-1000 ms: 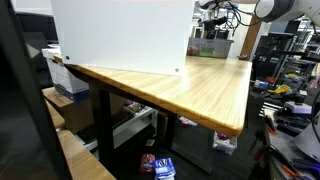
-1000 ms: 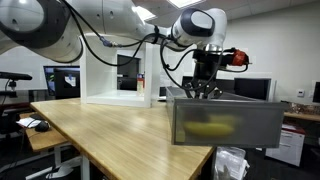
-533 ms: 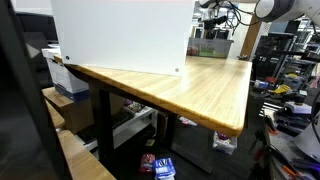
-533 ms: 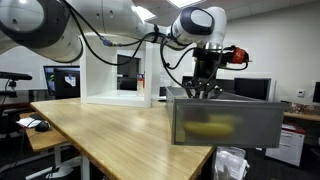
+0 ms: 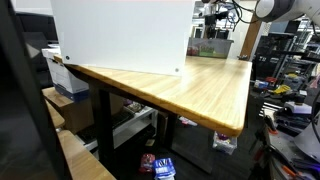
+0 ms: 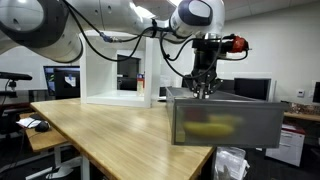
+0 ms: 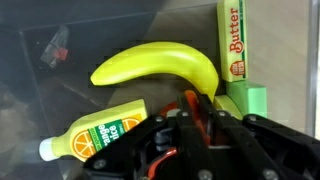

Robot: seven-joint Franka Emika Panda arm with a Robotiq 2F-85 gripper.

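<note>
Barely at bin (image 6: 226,99) rim, gripper (image 6: 203,93), jaws together, banana (image 7: 160,66) just beneath.

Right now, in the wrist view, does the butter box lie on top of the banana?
No, the butter box lies beside the banana, not on it.

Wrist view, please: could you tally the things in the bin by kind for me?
Banana: 1
Butter box: 1
Yellow bottle with green label: 1
Green block: 1
Red-orange thing under the gripper: 1
Total: 5, leaving out a small blurred reddish bit at upper left, too unclear to name.
</note>
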